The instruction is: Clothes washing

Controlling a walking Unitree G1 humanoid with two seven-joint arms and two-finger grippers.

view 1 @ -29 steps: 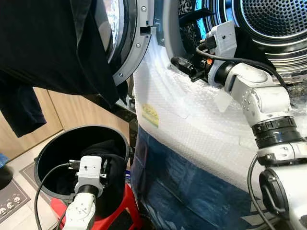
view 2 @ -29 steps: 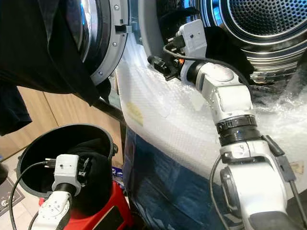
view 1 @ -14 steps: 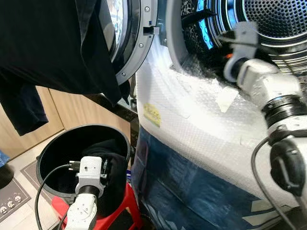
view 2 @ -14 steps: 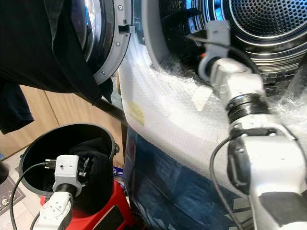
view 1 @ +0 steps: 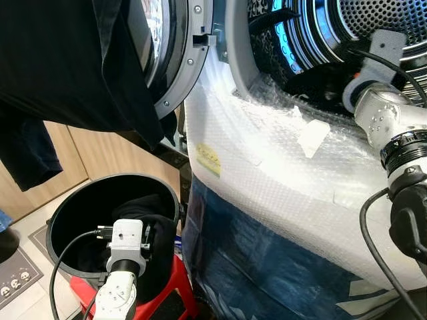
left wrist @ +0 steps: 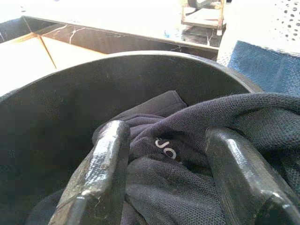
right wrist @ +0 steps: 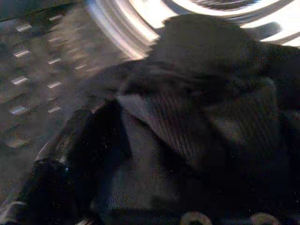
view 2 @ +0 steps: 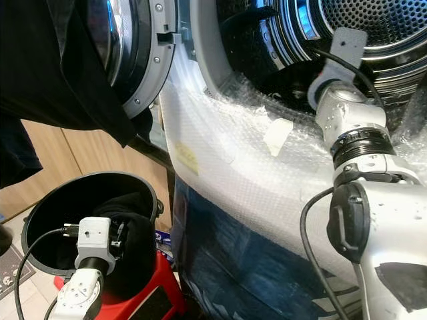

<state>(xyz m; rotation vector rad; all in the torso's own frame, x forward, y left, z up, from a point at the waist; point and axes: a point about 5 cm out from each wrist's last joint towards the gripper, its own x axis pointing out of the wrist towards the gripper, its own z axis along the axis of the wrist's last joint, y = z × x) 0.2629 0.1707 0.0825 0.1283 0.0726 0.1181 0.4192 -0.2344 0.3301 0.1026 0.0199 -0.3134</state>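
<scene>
Now right arm (view 1: 383, 120) reaches deeper into drum (view 1: 373, 27); tool state unclear. Left tool (left wrist: 164, 187) open over dark garment (left wrist: 178, 154).

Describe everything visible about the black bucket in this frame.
The bucket is round, black and smooth-walled, plastic by the look, standing upright with its mouth open on a red stool, low beside the washer's wrapped front. Dark clothes lie heaped inside toward the washer side, one mesh-knit piece showing pale lettering. The left tool reaches in over the near rim, open, with its fingers pressed onto the cloth.
</scene>
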